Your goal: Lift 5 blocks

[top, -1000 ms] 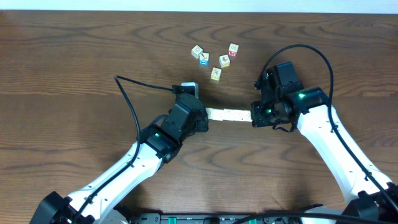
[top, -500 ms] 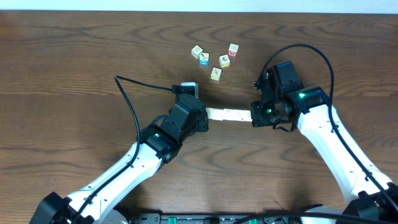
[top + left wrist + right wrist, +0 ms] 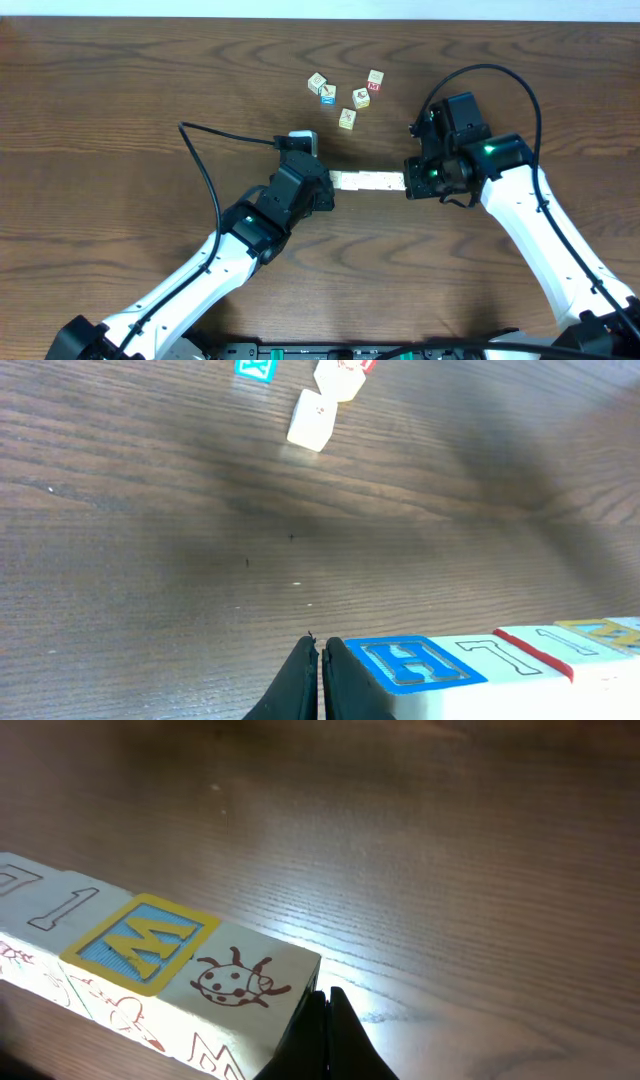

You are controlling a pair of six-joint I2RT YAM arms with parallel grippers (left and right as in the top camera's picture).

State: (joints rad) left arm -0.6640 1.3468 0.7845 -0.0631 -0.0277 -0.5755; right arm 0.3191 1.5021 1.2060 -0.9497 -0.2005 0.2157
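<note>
a row of small cream-white wooden blocks (image 3: 367, 180) is wedged end to end between the left tool (image 3: 329, 186) and right tool (image 3: 405, 183), each with fingers pressed together at one end of the row; beyond the row, loose printed cubes (image 3: 345, 95) dot the dark wooden bench (image 3: 120, 100).

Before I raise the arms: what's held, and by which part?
The row of blocks, clamped by its two ends: the shut left gripper presses the H end, the shut right gripper the ladybird end.
</note>
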